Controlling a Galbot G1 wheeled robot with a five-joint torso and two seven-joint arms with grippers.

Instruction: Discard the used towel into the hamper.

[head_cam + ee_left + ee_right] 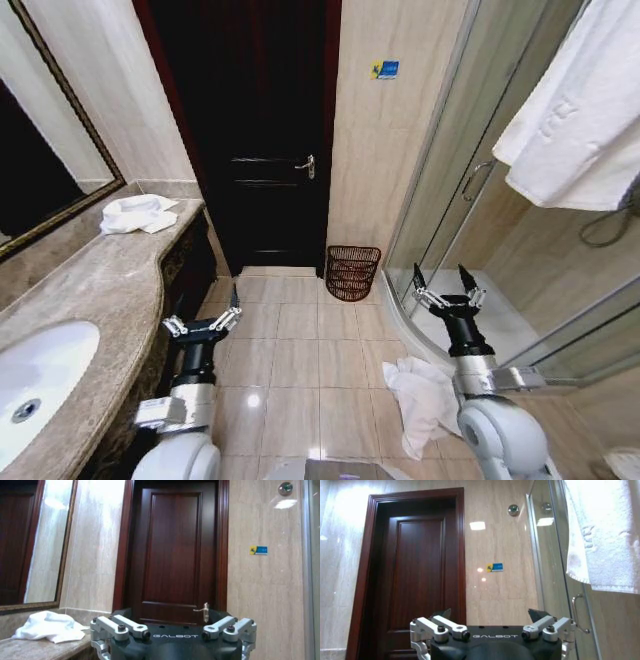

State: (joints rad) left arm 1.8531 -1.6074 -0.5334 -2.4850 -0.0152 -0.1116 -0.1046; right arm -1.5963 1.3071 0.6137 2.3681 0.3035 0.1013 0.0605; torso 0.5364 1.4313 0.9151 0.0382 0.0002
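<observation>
Head view: my right claw [445,282] raised, fingers spread wide, nothing held, near the shower glass. Left claw [208,312] raised beside the surface [90,290], fingers also wide, empty. White towel [425,400] crumpled on the floor tiles just beside my right arm. Hamper [352,272] upright on the floor against the wall, between the dark door [255,130] and the shower, well ahead of both claws. Second towel [138,213] bunched at the surface's far end.

You were in a bathroom: a stone counter [95,290] with a sink [40,385], a wall mirror [45,150], a glass shower [480,200].
</observation>
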